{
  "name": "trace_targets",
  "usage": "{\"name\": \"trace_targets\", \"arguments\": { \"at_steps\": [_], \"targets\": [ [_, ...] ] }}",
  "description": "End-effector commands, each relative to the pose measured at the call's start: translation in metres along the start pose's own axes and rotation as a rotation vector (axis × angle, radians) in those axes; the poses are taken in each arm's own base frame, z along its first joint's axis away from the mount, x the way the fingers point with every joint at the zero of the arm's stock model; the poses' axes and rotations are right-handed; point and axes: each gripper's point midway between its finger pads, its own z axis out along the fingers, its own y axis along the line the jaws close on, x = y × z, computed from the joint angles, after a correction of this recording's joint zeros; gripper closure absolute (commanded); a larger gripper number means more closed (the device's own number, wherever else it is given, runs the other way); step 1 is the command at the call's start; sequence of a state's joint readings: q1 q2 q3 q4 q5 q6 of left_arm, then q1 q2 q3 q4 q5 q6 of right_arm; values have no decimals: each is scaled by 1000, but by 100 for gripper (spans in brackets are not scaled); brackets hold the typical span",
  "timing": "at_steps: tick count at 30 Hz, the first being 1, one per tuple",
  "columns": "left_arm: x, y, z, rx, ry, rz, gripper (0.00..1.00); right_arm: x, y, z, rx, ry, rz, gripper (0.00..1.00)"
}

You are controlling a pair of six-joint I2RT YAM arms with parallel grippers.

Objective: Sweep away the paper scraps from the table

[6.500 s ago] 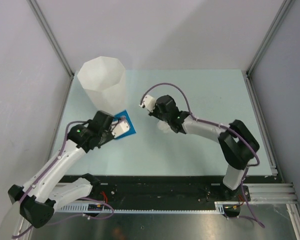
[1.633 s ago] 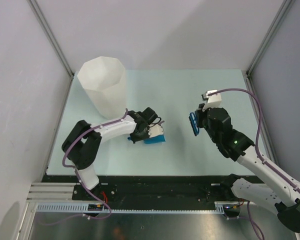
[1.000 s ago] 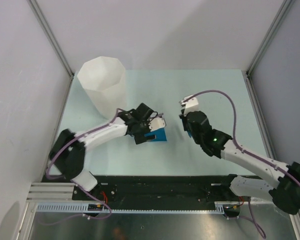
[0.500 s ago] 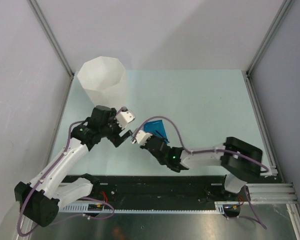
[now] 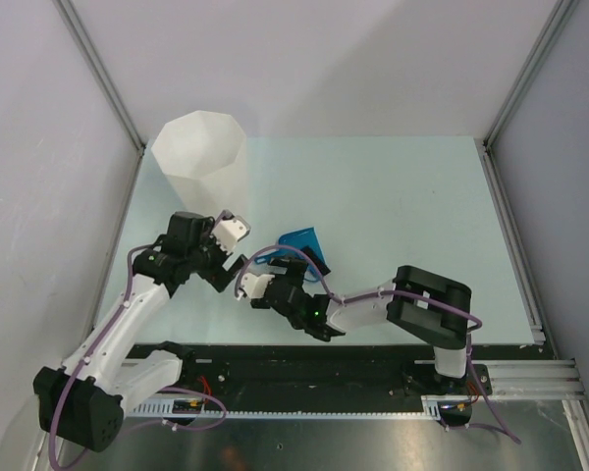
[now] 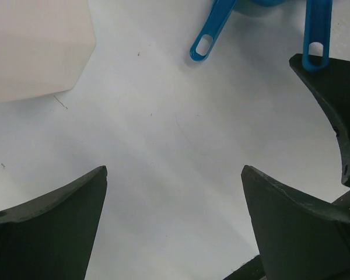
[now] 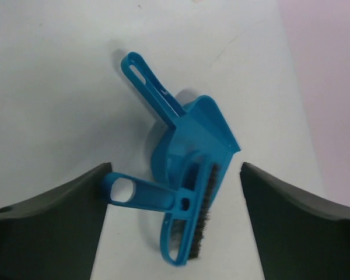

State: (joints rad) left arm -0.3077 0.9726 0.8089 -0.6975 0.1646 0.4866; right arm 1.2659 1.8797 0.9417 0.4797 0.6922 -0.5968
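Note:
No paper scraps show in any view. A blue dustpan [image 5: 304, 241] [image 7: 201, 131] lies on the pale green table [image 5: 402, 196], with a blue brush [image 7: 192, 219] resting across its mouth. My right gripper [image 5: 299, 265] [image 7: 175, 166] hovers over them, open, its jaws wide on either side of the brush; the brush handle's ring sits close by one finger. My left gripper [image 5: 228, 263] [image 6: 175, 169] is open over bare table just left of the dustpan. In the left wrist view the dustpan handle [image 6: 209, 32] and brush handle [image 6: 316, 35] show at the top.
A tall white faceted bin [image 5: 198, 162] [image 6: 35, 46] stands at the table's back left, close behind my left gripper. Grey walls border the table, and a black rail [image 5: 314, 358] runs along its front edge.
My right gripper swung left, set the brush down on the dustpan and opened. My left gripper opened and drew back left from the dustpan.

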Motion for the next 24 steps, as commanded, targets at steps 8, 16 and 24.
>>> {"name": "trace_targets", "arguments": {
  "at_steps": [8, 16, 24],
  "targets": [
    [-5, 5, 3, 10, -38, -24, 0, -67, 7, -88, -562, -111, 124, 0],
    [-14, 10, 20, -10, -103, -47, 0, -50, -35, -165, -1157, -218, 445, 0],
    [-14, 29, 58, -136, -239, -90, 0, 93, -193, -44, -526, 107, 1228, 0]
  ]
}}
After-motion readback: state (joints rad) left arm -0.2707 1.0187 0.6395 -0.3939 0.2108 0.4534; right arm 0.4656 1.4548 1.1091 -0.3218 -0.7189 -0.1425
